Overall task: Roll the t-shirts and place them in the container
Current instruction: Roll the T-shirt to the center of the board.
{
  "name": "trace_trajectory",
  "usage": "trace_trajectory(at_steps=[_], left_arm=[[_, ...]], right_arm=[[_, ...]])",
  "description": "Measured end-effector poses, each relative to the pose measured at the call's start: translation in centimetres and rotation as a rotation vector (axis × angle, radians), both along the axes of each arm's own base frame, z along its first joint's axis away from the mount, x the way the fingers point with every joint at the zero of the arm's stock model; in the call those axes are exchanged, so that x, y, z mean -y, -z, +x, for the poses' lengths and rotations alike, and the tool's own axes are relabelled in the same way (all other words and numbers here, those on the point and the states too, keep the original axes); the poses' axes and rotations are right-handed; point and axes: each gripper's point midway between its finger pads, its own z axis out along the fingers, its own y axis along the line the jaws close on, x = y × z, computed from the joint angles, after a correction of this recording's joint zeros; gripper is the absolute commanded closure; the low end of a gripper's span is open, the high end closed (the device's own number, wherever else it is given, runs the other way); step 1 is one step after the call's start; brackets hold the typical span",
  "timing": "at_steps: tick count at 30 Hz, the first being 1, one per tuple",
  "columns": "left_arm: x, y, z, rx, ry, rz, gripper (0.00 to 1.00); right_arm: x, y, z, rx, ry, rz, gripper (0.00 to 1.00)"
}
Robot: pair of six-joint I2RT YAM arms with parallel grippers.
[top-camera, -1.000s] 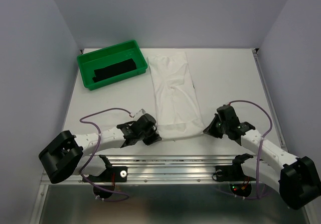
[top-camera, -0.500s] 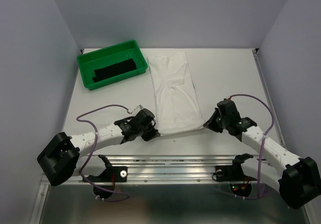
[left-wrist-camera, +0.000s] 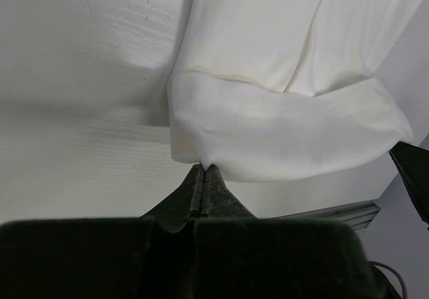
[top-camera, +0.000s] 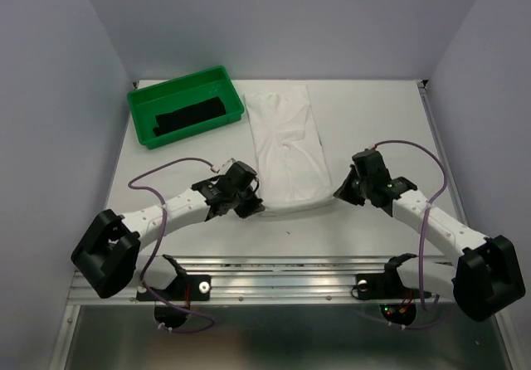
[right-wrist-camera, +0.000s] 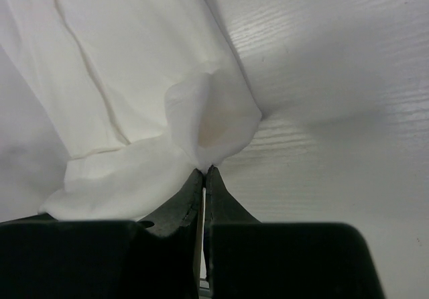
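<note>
The left arm is stretching low over the pale wood-grain table, forearm angling in from the near left corner, and the left gripper is pressing its two black fingers tightly together on the near left corner of the long, folded white fabric t-shirt. Just beyond those fingertips the shirt's near end is lying turned over on itself as a soft rounded band running off to their right. The right arm is mirroring this pose, elbow out toward the near right corner and wrist turned inward, with the right gripper pinching the opposite near corner. Its fingers are closed to a thin slit on a small bunched peak of cloth, and the rest of the shirt is spreading beyond them and to their left. Past both pairs of fingertips the shirt is lying flat, reaching toward the far edge. The plain black fabric t-shirt is lying as a folded strip inside the green rectangular plastic tray, well beyond the left fingers and off to their left.
</note>
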Motion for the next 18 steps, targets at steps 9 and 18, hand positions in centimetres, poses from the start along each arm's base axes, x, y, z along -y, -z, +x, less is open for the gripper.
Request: trace_trajectory(at_steps=[9, 18], left_arm=[[-0.4, -0.7, 3.2, 0.024, -0.016, 0.029, 1.00], [-1.5, 0.4, 4.9, 0.014, -0.018, 0.071, 1.00]], right_arm=[[-0.4, 1.5, 1.6, -0.049, -0.010, -0.044, 0.99], [-1.3, 1.6, 3.9, -0.040, -0.013, -0.054, 0.99]])
